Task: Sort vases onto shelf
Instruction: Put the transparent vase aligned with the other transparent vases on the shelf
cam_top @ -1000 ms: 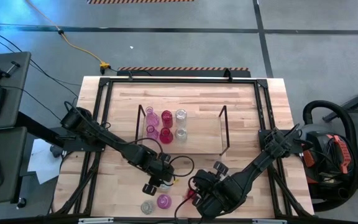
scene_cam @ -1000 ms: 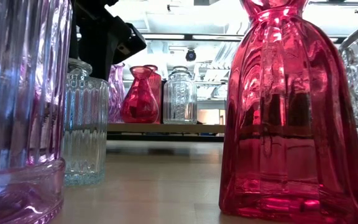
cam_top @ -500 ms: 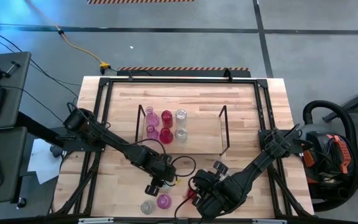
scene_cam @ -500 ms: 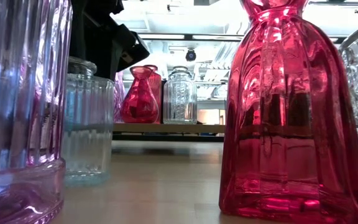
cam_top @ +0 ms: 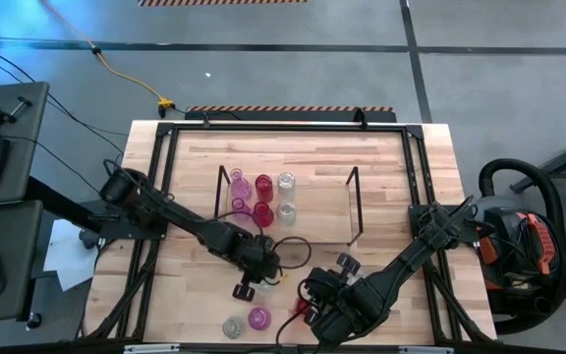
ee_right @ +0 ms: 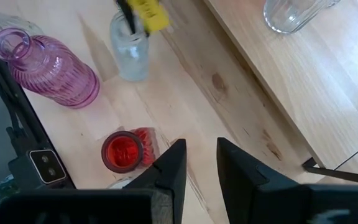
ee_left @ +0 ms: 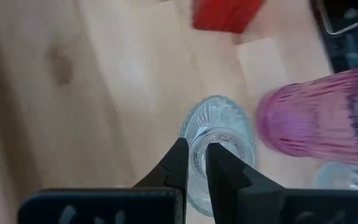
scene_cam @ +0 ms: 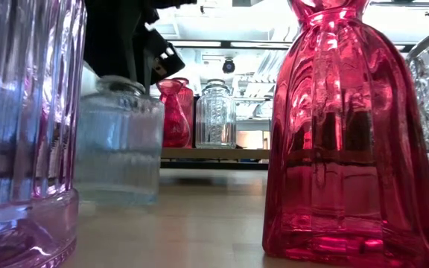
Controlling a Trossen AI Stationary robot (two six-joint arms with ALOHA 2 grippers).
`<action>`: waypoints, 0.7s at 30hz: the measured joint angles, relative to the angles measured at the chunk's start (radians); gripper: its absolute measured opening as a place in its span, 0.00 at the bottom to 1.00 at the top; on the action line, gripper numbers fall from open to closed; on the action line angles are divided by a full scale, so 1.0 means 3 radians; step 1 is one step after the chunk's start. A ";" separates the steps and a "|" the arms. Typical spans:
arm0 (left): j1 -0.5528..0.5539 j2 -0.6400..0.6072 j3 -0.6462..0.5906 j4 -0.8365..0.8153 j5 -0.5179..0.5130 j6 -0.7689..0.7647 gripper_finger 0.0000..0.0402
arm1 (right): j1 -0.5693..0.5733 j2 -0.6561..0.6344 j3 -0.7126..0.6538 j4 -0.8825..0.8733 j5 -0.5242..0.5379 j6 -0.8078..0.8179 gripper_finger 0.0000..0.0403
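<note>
Pinching the rim of a small clear vase (ee_left: 219, 124), the left gripper (ee_left: 196, 171) comes down from above with its jaws drawn narrow on the glass wall at the mouth; one tip seems to sit inside the mouth, the other outside. That vase stands upright on the tabletop, long axis vertical, in the near half of the table, left of centre. A pink ribbed vase (ee_left: 322, 124) stands just beside it, close but apart. A small red vase (ee_right: 122, 151) stands near the right gripper (ee_right: 201, 165), which hangs over the near edge right of centre, jaws partly apart with nothing between them. It waits.

Key relation: the shelf (cam_top: 322, 211) lies straight to the far side of the held vase, at mid-table. The left arm already has the grip and is the nearer one, so my read is lift, then carry away from the near edge.

Shelf contents, six vases in three short columns on its left half:
- pink pair (cam_top: 238, 193) at the left
- red pair (cam_top: 262, 199) in the middle
- clear pair (cam_top: 285, 196) to the right of the red

The right half of the board is bare wood. Judging by colour, the held vase belongs with the clear column, probably on its near side or right beside it. Its narrow rim grip may let it swing, and the pink neighbour is close enough to get nudged on the lift.
</note>
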 joint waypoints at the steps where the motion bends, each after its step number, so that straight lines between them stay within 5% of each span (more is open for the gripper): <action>1: 0.0017 -0.0014 -0.0002 -0.0014 -0.0029 -0.0013 0.06 | 0.0000 0.0000 0.0000 -0.0001 0.0002 -0.0016 0.17; 21: 0.0307 -0.0023 0.0815 -0.0559 -0.0394 0.0327 0.06 | 0.0000 0.0000 0.0000 -0.0013 0.0009 -0.0020 0.17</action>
